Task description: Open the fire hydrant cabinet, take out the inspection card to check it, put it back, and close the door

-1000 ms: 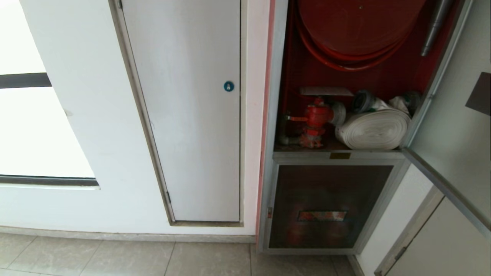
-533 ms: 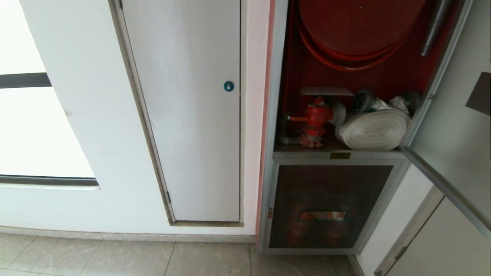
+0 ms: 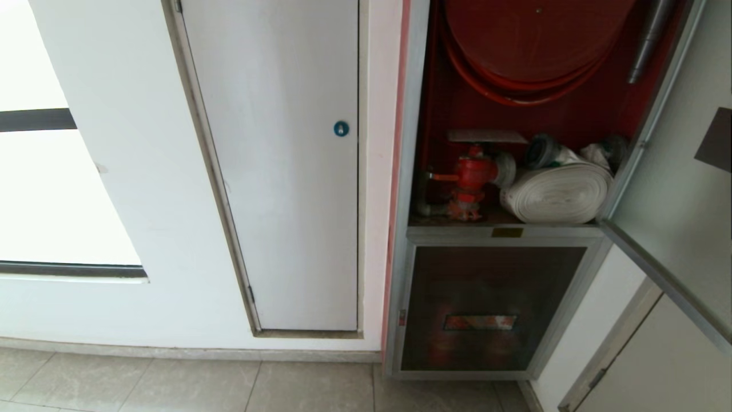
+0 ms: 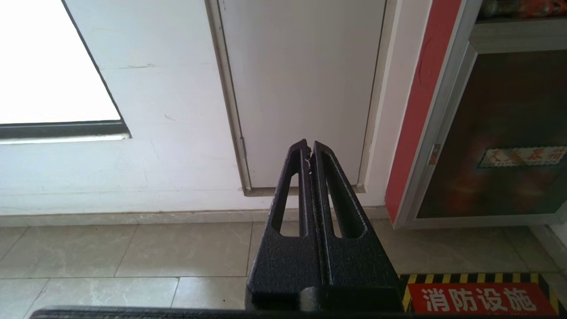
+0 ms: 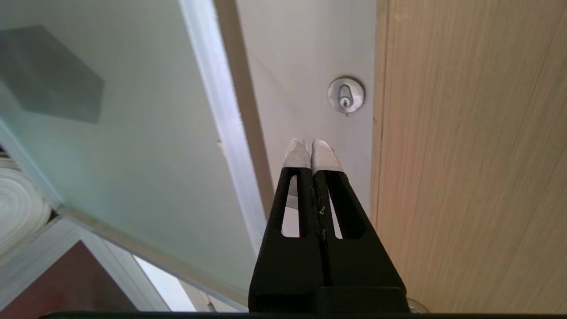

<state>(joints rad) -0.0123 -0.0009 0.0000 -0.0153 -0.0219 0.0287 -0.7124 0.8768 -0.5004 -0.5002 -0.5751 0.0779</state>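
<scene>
Right gripper (image 5: pixel 311 150) has its two pale-tipped fingers pressed together with nothing between them, pointing at a white panel bearing a round silver keyhole (image 5: pixel 345 95), between the open door (image 5: pixel 133 133) and a wood-grain surface (image 5: pixel 469 155). Left gripper (image 4: pixel 309 153) is likewise closed and empty, aimed low at the foot of the plain white panel (image 4: pixel 301 88) above the tiled floor (image 4: pixel 133 252). Neither arm appears in the head view.

Compared with the head pictures from a second and half a second ago, nothing in the scene has changed: the fire hydrant cabinet (image 3: pixel 412 171) stands open as before, the door (image 3: pixel 675 189) swung out to the right, and the inspection card (image 3: pixel 486 136) lies flat in the same spot on top of the red valve (image 3: pixel 472 174), beside the rolled white hose (image 3: pixel 557 194). The camera has not shifted either.

Much is cut off. The red hose reel (image 3: pixel 532 40) runs out of the top of the head view, and the door runs off its right edge, so only part of the dark hexagonal shape on the glass (image 3: pixel 715 140) shows, seen from behind; its print cannot be read. The text on the card is too fine to make out. In the right wrist view only a sliver of the hose coil (image 5: pixel 17 208) shows past the door's frame. The lower dark glass pane (image 3: pixel 492 309) carries a small label whose characters are unreadable in the head view.
</scene>
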